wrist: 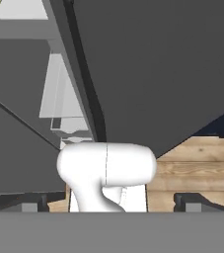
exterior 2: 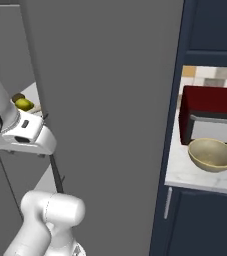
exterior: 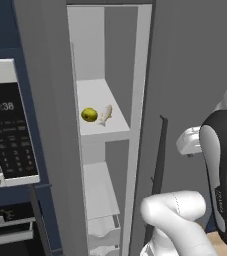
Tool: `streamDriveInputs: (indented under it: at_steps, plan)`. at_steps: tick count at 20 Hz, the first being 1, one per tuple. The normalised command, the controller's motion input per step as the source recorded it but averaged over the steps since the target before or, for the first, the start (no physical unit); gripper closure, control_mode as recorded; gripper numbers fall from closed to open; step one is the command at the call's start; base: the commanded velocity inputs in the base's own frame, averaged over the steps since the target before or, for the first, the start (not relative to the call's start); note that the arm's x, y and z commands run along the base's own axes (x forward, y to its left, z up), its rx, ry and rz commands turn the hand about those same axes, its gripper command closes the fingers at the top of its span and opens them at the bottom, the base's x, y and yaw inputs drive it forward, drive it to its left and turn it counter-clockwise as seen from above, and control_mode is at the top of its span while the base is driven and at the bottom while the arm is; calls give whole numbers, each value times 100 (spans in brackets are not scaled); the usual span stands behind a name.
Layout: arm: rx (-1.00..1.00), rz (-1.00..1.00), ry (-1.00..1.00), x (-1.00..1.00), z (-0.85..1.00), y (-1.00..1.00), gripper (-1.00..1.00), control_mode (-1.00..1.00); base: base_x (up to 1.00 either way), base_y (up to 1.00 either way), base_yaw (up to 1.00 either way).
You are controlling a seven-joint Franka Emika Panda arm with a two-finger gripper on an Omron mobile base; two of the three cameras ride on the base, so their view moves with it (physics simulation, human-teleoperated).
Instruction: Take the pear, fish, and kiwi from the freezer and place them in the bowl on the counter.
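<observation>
Left base view – freezer door (exterior: 195, 75) ajar beside pear (exterior: 89, 115), fish (exterior: 105, 115); hand (wrist: 111, 203) fingers apart.

Freezer (exterior: 116, 75) standing open, food on its upper shelf.
The pear (exterior: 89, 114) sits on that shelf just left of the pale fish (exterior: 105, 115); the grey door's dark handle (exterior: 159, 160) hangs right of the shelf, a microwave (exterior: 7, 125) left.
</observation>
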Motion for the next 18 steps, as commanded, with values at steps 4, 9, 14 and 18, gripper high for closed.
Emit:
streamDriveInputs:
  at_steps: [4,9,14,18]
  plan:
    - [0,0,0,0,0,0,-100,100,22,55,0]
    - [0,0,0,0,0,0,-100,100,14,56,0]
    - [0,0,0,0,0,0,-100,100,0,58,2]
    - [0,0,0,0,0,0,-100,100,2,46,3]
